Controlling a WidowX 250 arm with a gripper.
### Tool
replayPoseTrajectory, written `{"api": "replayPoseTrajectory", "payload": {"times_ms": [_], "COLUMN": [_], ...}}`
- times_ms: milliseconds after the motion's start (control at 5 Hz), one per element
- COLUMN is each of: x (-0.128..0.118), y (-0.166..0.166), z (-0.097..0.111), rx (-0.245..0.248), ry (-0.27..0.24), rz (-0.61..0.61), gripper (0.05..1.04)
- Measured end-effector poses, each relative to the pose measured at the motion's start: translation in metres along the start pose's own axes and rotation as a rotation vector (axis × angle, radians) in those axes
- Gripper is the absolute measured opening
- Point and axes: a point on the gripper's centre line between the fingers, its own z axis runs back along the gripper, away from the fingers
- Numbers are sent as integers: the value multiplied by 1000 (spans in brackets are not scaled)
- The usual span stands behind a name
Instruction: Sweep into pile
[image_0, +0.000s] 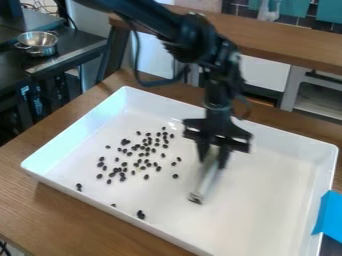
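Black gripper (214, 153) clamped round pale tool (206, 177), slanting down into white tray (267, 200) — and dark beans (175, 176) scattered loose, left of gripper in view!

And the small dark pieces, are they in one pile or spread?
Spread: the dark pieces lie scattered in the white tray, gaps between many, a few near its edge.

Lab fitted out like a kitchen, by the look. Robot arm (219, 80) over white tray (267, 227). Far left of tray: steel colander (38, 44), cables (40, 7) beyond. Behind tray: wooden ledge (287, 40), then dark wall tiles (304, 21).
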Motion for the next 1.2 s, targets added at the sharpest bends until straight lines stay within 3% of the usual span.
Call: {"api": "replayPoseTrajectory", "payload": {"times_ms": [400,600,800,1000,1200], "x": [18,25,30,31,19], "y": [69,117,147,154,133], "z": [-1,2,9,10,24], "rx": [50,151,264,297,158], "ry": [12,29,10,6,29], "rz": [48,96,97,74,81], "gripper": [377,377,377,377,377]}}
